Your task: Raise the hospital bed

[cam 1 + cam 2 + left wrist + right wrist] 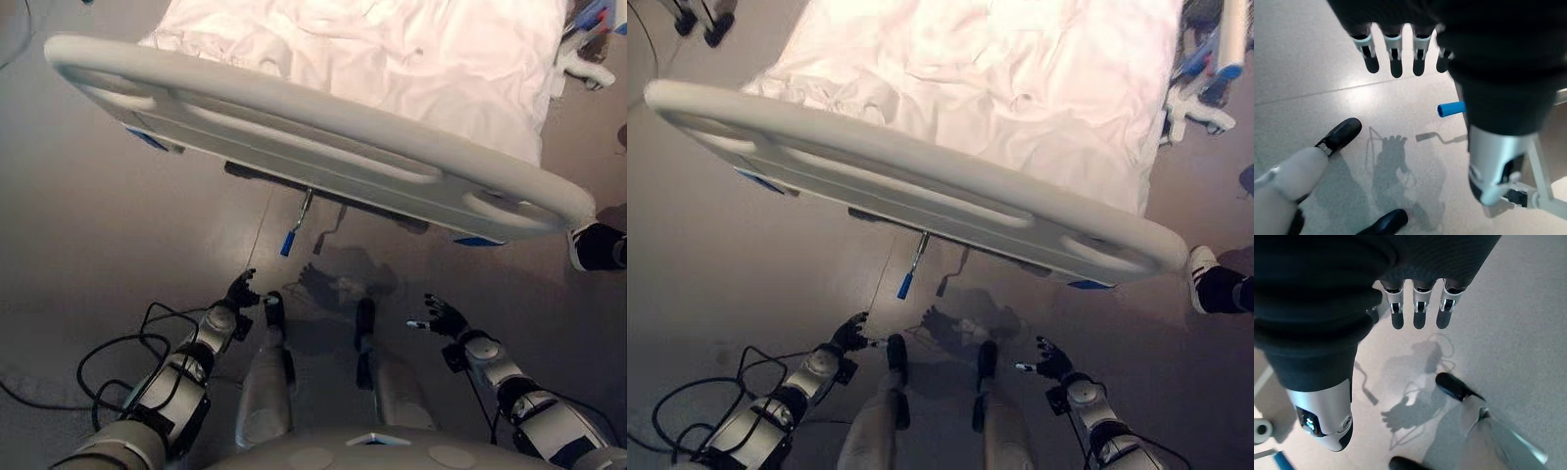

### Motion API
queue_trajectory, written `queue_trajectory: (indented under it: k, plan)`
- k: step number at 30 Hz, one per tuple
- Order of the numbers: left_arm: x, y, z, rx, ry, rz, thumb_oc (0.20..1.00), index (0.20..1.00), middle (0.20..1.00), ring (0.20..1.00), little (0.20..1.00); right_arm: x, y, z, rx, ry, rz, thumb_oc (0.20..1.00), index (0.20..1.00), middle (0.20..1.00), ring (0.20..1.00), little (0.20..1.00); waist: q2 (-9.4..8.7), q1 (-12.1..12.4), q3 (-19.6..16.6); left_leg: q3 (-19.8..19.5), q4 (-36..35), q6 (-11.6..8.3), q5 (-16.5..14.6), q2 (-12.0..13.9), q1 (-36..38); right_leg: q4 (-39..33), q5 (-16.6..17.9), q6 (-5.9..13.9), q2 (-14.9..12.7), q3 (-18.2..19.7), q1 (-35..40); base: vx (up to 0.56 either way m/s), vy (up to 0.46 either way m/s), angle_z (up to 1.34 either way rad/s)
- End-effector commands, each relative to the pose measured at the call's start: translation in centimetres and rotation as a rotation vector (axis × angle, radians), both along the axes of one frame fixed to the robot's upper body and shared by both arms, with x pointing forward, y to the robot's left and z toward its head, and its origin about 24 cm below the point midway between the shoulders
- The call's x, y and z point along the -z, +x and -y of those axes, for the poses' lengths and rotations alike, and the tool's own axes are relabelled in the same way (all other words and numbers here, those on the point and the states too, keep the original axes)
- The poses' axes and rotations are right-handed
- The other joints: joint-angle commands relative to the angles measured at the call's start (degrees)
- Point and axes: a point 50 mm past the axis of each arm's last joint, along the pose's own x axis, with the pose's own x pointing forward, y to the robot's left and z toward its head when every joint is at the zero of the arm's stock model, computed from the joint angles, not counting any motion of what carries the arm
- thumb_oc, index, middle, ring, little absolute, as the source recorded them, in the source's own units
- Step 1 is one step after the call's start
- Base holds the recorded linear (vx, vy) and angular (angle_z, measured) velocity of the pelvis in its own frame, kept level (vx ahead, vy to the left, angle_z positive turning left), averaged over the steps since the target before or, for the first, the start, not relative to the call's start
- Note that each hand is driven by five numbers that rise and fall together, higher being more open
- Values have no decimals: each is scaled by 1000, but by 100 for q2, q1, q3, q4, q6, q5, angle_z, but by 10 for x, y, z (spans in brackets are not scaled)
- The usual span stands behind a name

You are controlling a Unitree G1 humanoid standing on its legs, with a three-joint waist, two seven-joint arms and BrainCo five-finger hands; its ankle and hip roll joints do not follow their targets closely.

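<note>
1. Crank (297, 224) is what we must reach: a metal rod with a blue grip (287, 243), hanging from under the bed (392, 59) just behind the footboard (323, 147), a little to our left of the footboard's middle.
2. Its long axis slopes down and toward us, blue grip at the low, near end, clear of the floor (88, 225).
3. Our left hand (241, 291) lies below the grip and slightly to its left, so the crank stands ahead of it and a touch to the right. The left wrist view shows the fingers (1396, 66) straight and spread, holding nothing, with the blue grip (1451, 108) past them and not touched.
4. Our right hand (441, 315) hangs well apart on the other side, fingers (1418, 316) likewise straight and empty. The blue crank's shadow lies on the floor just right of it, nearer this hand.
5. We judge the left hand the nearer to the blue grip; the coming move calls for a reach forward and up, then closing round the grip across its axis.
6. A person's shoe (594, 247) stands by the footboard's right corner, away from our reach.
</note>
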Motion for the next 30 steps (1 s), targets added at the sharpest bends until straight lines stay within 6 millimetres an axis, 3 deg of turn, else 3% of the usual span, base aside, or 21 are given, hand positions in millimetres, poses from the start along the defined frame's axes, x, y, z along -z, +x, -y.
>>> queue_trajectory:
  k: [1, 10, 22, 24, 30]
  plan:
    - [-20, 17, -9, -61, -7, 97, 1000, 1000, 1000, 1000, 1000, -10, 6, 2, -10, -2, 77, 1000, 1000, 1000, 1000, 1000, -224, -95, -6, 1, 335, 85, -453, -369, 231, -375, 714, 276, 23, 413, -131, -76, -13, 10]
    - [-74, 56, -13, -57, 37, 285, 1000, 1000, 1000, 1000, 1000, -35, 28, 1, -41, -9, 207, 1000, 1000, 1000, 1000, 1000, -234, -204, 147, -131, 571, 74, -379, -366, -805, -273, 838, 287, -30, 365, -1075, -42, -8, 8]
    - [-131, 85, -14, -24, 114, 461, 1000, 1000, 1000, 1000, 1000, -53, 35, -6, -105, 14, 309, 1000, 1000, 1000, 1000, 1000, -269, -335, 227, -234, 815, 76, -398, -383, -1589, -162, 918, 309, -90, 341, -1797, -5, 2, 3]
    - [-147, 92, -15, -24, 136, 506, 1000, 1000, 1000, 1000, 1000, -56, 35, -9, -123, 25, 327, 1000, 1000, 1000, 1000, 1000, -264, -347, 247, -294, 900, 54, -571, -347, -1698, -89, 807, 351, -62, 382, -1923, 49, -9, 2]
    - [-158, 96, -20, -60, 132, 533, 1000, 1000, 1000, 1000, 1000, -60, 37, -14, -144, 39, 354, 1000, 1000, 1000, 1000, 1000, -313, -435, 300, -277, 1016, 66, -579, -327, -2011, -29, 854, 361, -71, 414, -2215, 0, 0, 0]
